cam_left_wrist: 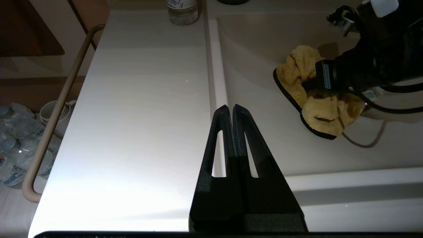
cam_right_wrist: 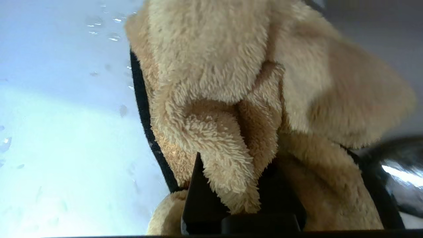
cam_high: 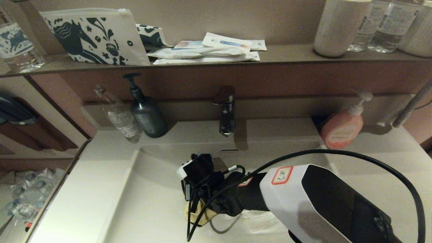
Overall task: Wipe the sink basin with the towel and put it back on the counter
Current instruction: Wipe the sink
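Wiping step: the right gripper [cam_high: 199, 206] presses the towel [cam_left_wrist: 314, 99] against the floor of the sink basin [cam_high: 152, 195], so I judge the wipe to be under way, with the return to the counter [cam_high: 77, 195] not yet done.
Right gripper: fingers clamped on a bunched fold of the towel, seen close in the right wrist view [cam_right_wrist: 228, 185]; the arm reaches in from the basin's front right.
Left gripper: parked above the counter at the basin's left rim [cam_left_wrist: 233, 110], fingers pressed together, holding nothing.
Towel position: crumpled on the basin floor, toward the front and a little left of centre, well apart from the left wall; the thin shadow of the arm's cable falls on the floor beside it.
Next move, as I judge it: sweeping calls for steady downward pressure and strokes that reach the unwiped floor and walls; afterwards a lift over the rim to the flat counter.
Towel material: mustard-yellow, deep fluffy pile, black edging, soft and easily bunched.
Basin surface: off-white, glossy, smooth, with water droplets [cam_right_wrist: 109, 29] near the towel; rectangular bowl with a curved back wall and a slot overflow [cam_high: 229, 150].
Counter: same glossy off-white, flat, moulded with the bowl.
Faucet [cam_high: 226, 114]: dark metal, at the back edge centre.
Back-edge bottles: dark pump bottle [cam_high: 146, 113] and clear bottle [cam_high: 121, 118] at the left, pink pump bottle [cam_high: 342, 126] at the right.
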Tool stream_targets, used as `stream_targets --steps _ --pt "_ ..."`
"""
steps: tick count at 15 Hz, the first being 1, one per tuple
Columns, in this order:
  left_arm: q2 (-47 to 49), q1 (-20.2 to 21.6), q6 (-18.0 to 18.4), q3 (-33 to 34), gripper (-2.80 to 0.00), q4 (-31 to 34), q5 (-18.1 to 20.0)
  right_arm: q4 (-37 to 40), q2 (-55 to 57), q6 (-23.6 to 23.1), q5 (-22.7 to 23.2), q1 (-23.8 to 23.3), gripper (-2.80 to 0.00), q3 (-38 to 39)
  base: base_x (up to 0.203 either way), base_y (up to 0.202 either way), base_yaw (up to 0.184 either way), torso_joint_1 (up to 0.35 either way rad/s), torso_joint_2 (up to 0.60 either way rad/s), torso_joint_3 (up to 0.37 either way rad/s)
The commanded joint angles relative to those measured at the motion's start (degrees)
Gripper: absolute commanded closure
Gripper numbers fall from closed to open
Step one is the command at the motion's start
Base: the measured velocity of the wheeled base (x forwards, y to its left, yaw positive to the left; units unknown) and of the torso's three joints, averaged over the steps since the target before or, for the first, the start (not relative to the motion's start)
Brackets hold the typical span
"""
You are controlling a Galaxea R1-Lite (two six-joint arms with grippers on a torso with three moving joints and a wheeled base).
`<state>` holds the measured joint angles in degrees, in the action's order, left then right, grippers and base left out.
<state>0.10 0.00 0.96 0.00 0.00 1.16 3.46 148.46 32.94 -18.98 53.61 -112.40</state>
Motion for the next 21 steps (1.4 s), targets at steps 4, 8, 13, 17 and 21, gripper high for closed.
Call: stream_targets --steps 4,8,13,17,21 --pt "0.1 0.0 0.0 0.0 0.0 0.0 0.0 -4.6 1.3 -2.3 -0.4 -1.6 0.0 0.1 0.0 0.0 0.0 0.0 0.0 0.0" --pt "0.1 0.0 0.0 0.0 0.0 0.0 0.0 -4.9 1.8 -3.3 -3.6 -4.1 0.0 0.3 0.0 0.0 0.0 0.0 0.0 0.0" --pt "0.1 0.0 0.0 0.0 0.0 0.0 0.0 -4.6 -0.2 -4.4 -7.8 -5.0 0.0 3.7 0.0 0.0 0.0 0.0 0.0 0.0" --pt "0.1 0.0 0.0 0.0 0.0 0.0 0.0 -4.6 -2.1 -5.1 -12.2 -6.9 0.0 8.8 0.0 0.0 0.0 0.0 0.0 0.0" --pt "0.1 0.0 0.0 0.0 0.0 0.0 0.0 -4.4 -6.1 -5.1 -14.4 -8.9 0.0 14.4 0.0 0.0 0.0 0.0 0.0 0.0"
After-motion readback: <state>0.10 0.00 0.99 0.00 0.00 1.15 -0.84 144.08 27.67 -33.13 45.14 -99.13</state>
